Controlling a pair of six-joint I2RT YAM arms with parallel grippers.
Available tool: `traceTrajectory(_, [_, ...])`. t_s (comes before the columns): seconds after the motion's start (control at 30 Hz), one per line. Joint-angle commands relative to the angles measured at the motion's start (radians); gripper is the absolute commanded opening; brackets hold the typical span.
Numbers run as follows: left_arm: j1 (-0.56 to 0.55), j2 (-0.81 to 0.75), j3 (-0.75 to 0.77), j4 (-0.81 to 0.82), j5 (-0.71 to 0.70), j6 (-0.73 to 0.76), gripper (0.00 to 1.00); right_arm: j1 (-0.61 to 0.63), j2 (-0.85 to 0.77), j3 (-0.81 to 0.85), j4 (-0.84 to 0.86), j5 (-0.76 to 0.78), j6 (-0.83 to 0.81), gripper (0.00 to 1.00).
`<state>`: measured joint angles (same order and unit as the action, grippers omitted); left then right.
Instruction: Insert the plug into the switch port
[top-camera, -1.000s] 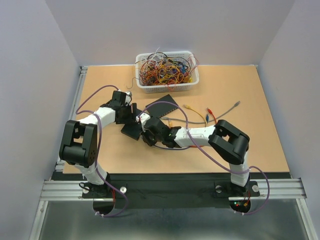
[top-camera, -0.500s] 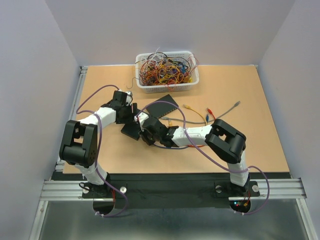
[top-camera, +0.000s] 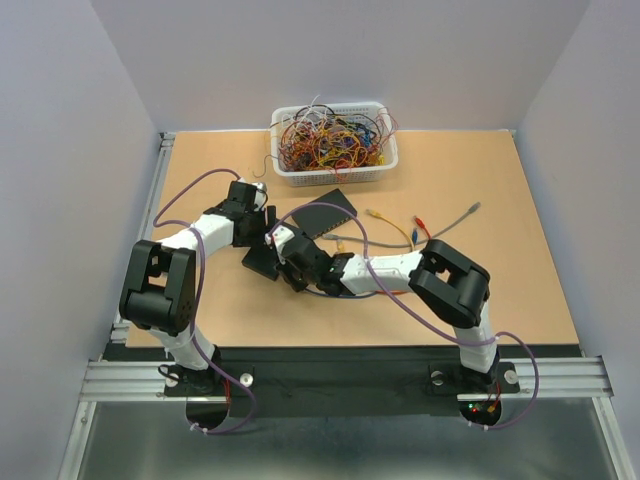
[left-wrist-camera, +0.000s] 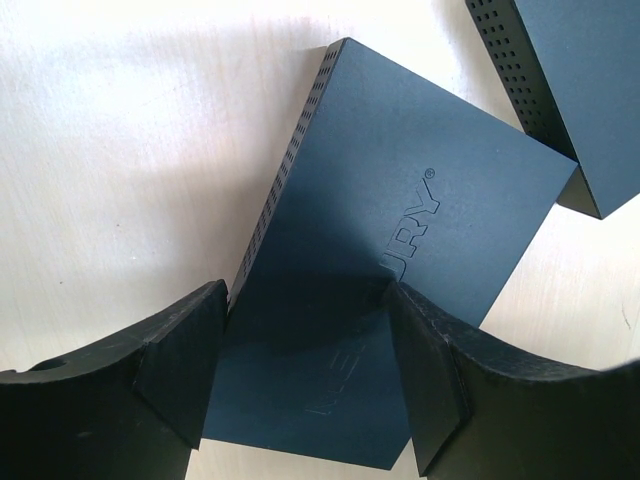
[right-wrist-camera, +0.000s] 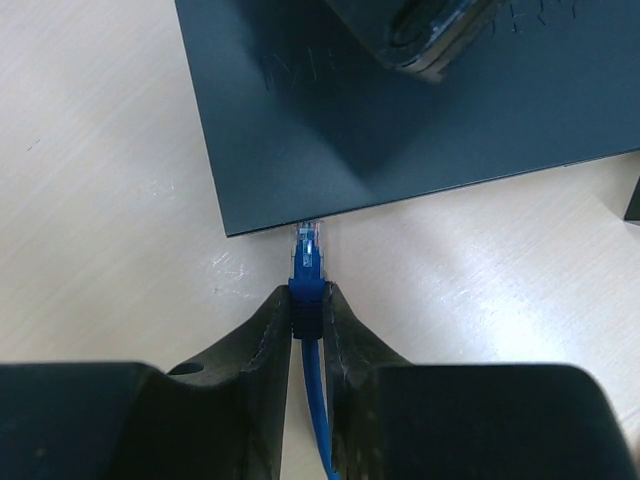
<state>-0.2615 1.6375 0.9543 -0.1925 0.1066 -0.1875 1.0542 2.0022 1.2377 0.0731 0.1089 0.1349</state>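
Matt black switch box (left-wrist-camera: 400, 270), pale wood-grain tabletop (right-wrist-camera: 100, 220), translucent blue plastic plug (right-wrist-camera: 307, 250).

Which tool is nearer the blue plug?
Right. The right tool is shut on the blue plug; the left tool is open over the black switch box.

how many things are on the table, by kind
black switch boxes: 2, one under the left pincer, one behind it
blue plug in the right pincer: 1
white basket of tangled wires: 1
loose cables at right: several, count unclear
total: 4 plus the loose cables
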Motion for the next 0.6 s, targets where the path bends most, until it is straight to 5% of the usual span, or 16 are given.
traceTrajectory(0.0, [-0.024,0.036,-0.002,-0.068,0.010,0.010,0.75,0.030,0.007,0.057,0.044,0.014,-0.004,0.00])
traceTrajectory(0.57, [-0.041,0.039,-0.011,-0.067,0.050,0.014,0.75,0.036,0.027,0.078,0.066,0.069,-0.044,0.00])
